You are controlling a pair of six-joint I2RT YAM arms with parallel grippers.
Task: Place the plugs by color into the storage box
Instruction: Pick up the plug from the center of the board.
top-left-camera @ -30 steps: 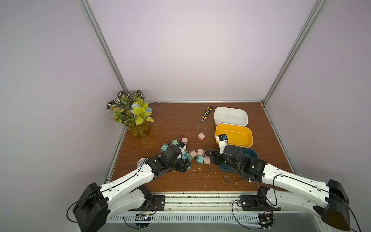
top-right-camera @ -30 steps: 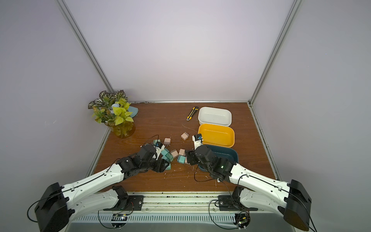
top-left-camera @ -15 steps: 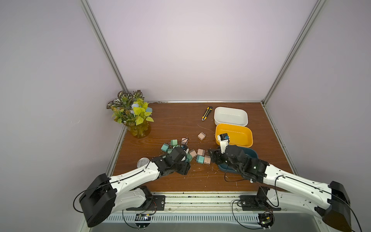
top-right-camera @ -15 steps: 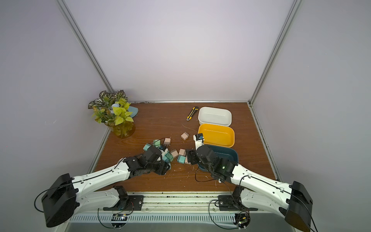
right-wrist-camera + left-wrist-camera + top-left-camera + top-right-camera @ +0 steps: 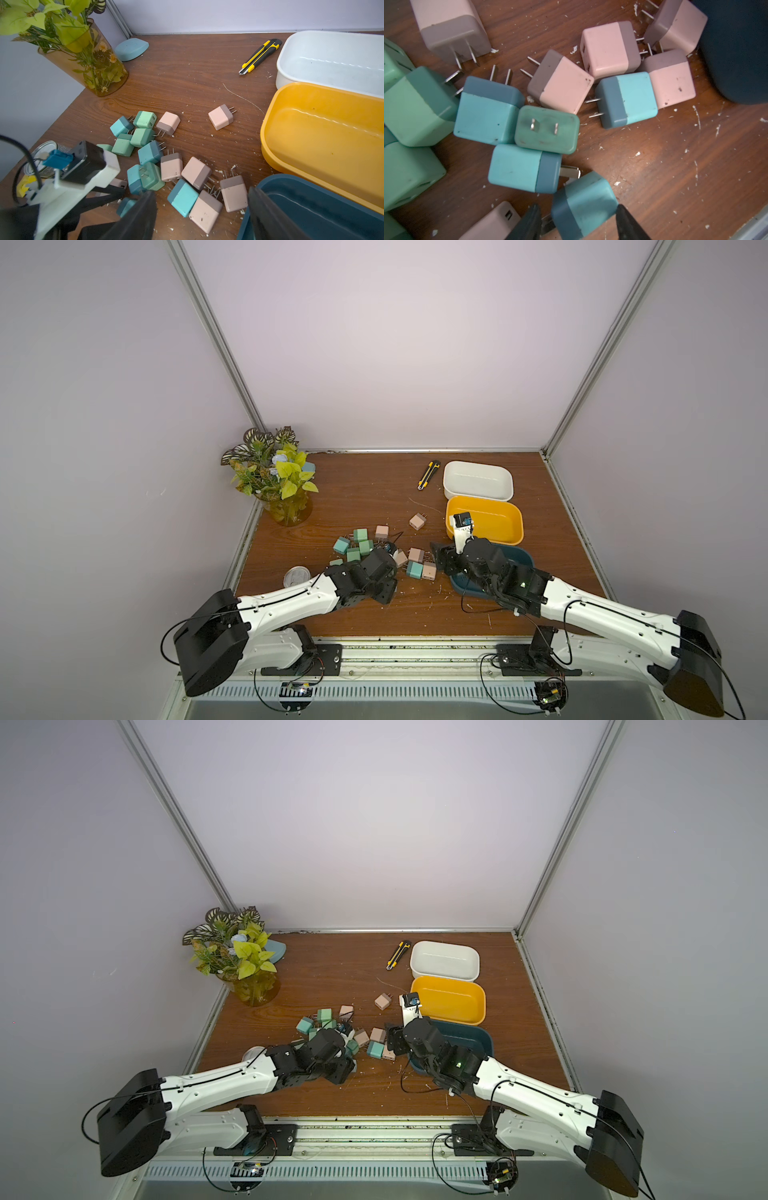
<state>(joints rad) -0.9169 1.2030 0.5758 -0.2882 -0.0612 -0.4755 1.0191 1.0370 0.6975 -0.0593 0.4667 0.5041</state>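
Observation:
Several teal-blue, mint green and pale pink plugs (image 5: 365, 547) lie heaped mid-table in both top views. My left gripper (image 5: 578, 218) straddles a tilted teal-blue plug (image 5: 583, 205) at the heap's near edge. One finger touches its corner. The other stands a narrow gap from the body, with the prongs in that gap. My right gripper (image 5: 200, 193) hangs open over a pink plug (image 5: 205, 209) and a teal plug (image 5: 184, 197), beside the dark blue storage box (image 5: 521, 560). The yellow box (image 5: 484, 522) and the white box (image 5: 478, 481) stand behind it. One pink plug (image 5: 417, 521) lies apart.
A vase of leaves (image 5: 286, 493) stands at the back left, with a pale blue oval thing (image 5: 132, 48) behind it. A yellow-black utility knife (image 5: 428, 475) lies left of the white box. A tin can (image 5: 297, 576) sits by the left edge. White crumbs dot the wood.
My left arm has come down a little, and its jaws have narrowed around the teal-blue plug. The right jaws have widened a little. The right arm has hardly moved.

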